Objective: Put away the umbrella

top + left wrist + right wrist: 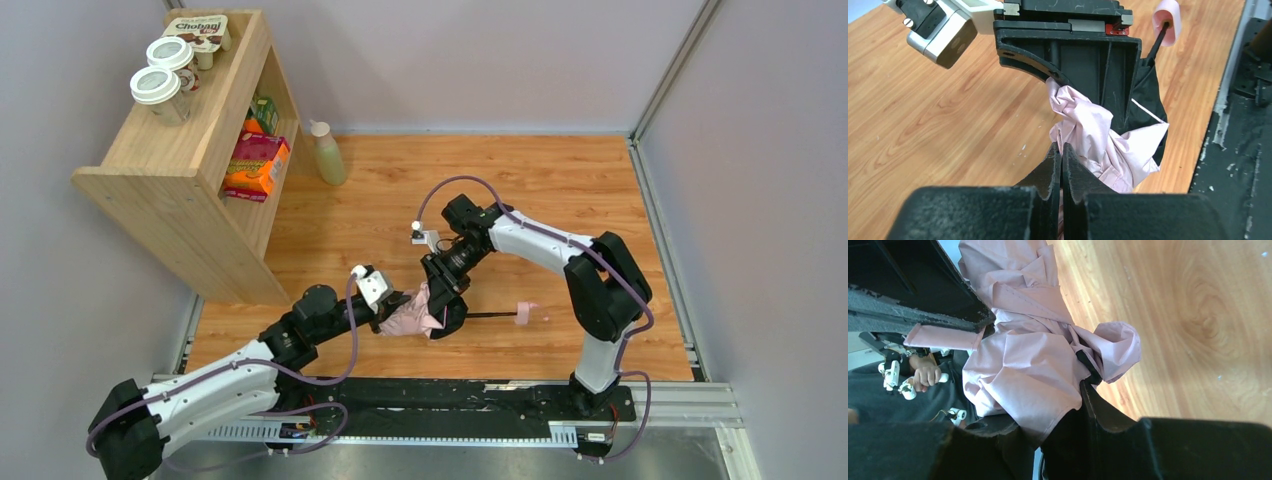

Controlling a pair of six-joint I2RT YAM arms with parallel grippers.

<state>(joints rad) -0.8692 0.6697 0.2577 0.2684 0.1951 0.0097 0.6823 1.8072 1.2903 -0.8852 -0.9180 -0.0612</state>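
The umbrella is held up above the wooden floor by both my grippers. Its crumpled pale pink canopy [412, 318] is at centre, and its thin black shaft [492, 316] runs right to the small pink handle [525, 312]. My left gripper [397, 306] meets the canopy from the left. In the left wrist view its jaws [1061, 150] are pressed together on a fold of pink fabric [1088, 130]. My right gripper [447, 316] comes down on the canopy's right side. In the right wrist view it [1043, 405] is clamped on the bunched canopy [1033, 355]. The handle [1167, 15] shows beyond it in the left wrist view.
A wooden shelf unit [190, 160] stands at the far left with lidded cups [160, 92] and a yoghurt pack [205, 30] on top and boxes [255, 165] inside. A pale green bottle [328, 153] stands beside it. Walls enclose the floor; a black rail [450, 398] runs along the near edge.
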